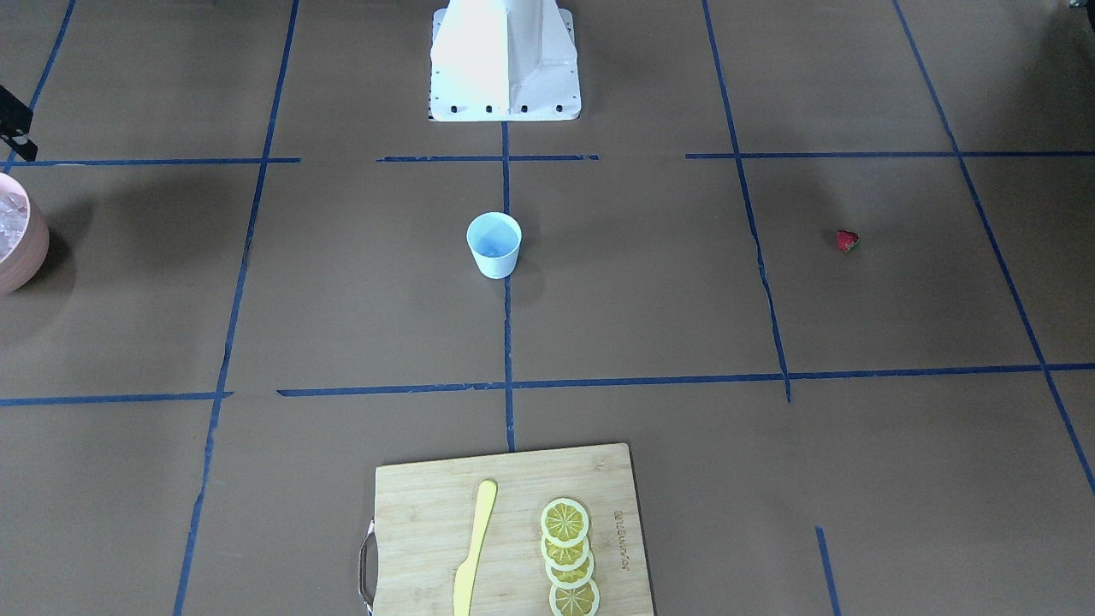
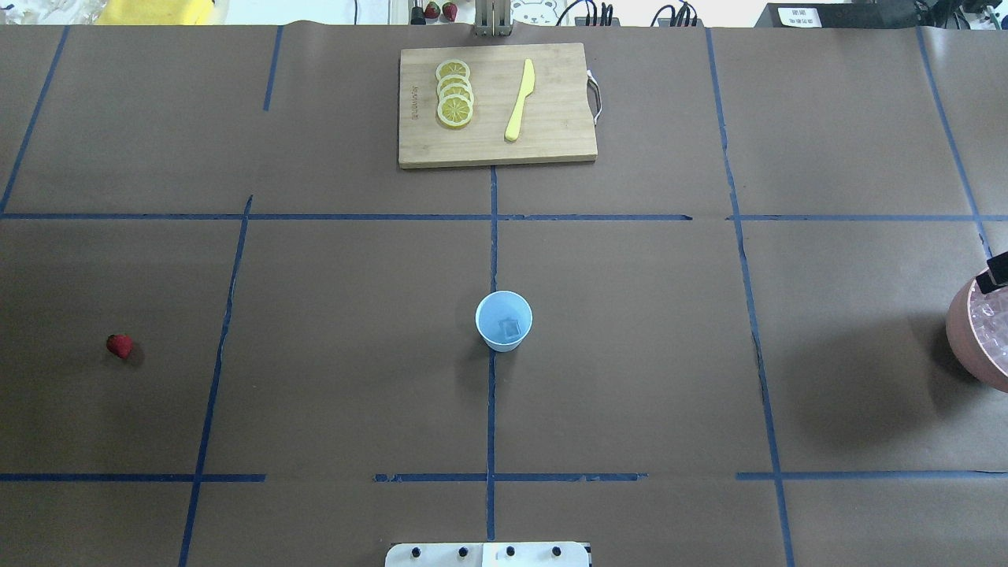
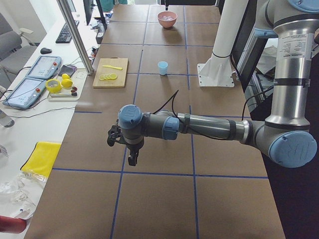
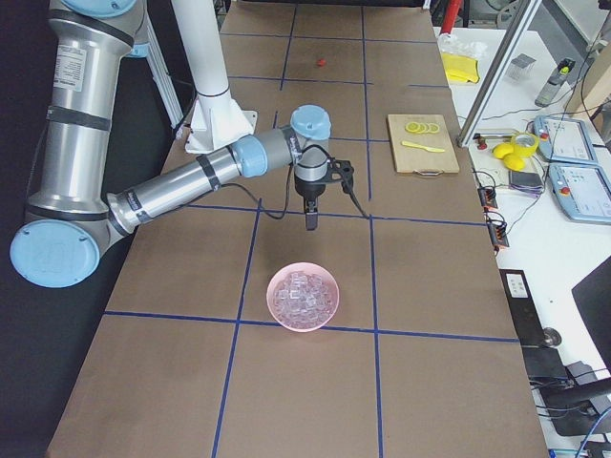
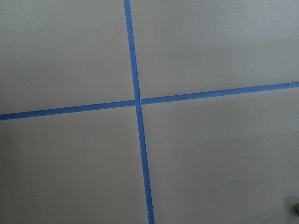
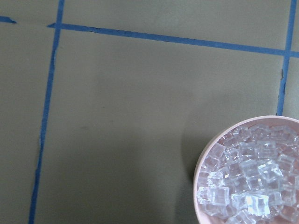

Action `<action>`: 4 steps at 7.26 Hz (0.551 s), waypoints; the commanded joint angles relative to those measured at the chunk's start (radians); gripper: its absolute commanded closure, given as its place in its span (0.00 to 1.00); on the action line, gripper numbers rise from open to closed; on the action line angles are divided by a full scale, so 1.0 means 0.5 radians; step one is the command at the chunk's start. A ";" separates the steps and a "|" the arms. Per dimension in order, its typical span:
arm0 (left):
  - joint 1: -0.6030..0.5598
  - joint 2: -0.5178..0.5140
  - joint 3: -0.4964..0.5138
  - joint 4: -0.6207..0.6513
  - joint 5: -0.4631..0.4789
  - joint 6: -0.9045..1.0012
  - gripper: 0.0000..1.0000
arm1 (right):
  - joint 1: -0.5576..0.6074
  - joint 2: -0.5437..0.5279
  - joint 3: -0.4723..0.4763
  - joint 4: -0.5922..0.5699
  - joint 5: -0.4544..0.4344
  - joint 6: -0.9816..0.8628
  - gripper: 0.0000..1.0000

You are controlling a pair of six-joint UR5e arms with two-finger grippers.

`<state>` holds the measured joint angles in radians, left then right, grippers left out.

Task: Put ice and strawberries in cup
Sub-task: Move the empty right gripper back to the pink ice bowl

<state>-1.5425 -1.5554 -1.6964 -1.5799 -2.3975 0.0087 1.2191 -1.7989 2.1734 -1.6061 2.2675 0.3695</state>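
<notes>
Brown paper covers the counter (image 2: 630, 354), gridded with blue tape lines (image 2: 492, 409), and down the left of the left-end view runs a white desk (image 3: 55, 117) carrying a keyboard (image 3: 65, 32) and a yellow cloth (image 3: 40, 158), with a grey chair (image 3: 10, 47) at upper left.

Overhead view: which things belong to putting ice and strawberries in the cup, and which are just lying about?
For the job:
cup
strawberry
ice, in the pink bowl

Lying about:
cutting board
lemon slices
yellow knife
</notes>
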 commanded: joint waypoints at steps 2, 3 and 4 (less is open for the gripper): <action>0.002 0.000 -0.004 0.000 0.000 -0.002 0.00 | 0.056 -0.145 -0.324 0.414 0.012 -0.104 0.01; 0.002 -0.003 -0.007 0.000 0.000 -0.002 0.00 | 0.056 -0.142 -0.355 0.414 0.006 -0.140 0.01; 0.002 -0.006 -0.007 0.000 0.000 -0.002 0.00 | 0.053 -0.130 -0.431 0.420 -0.034 -0.153 0.01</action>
<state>-1.5419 -1.5570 -1.6991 -1.5800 -2.3976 0.0077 1.2462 -1.8673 1.9973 -1.4033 2.2666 0.3057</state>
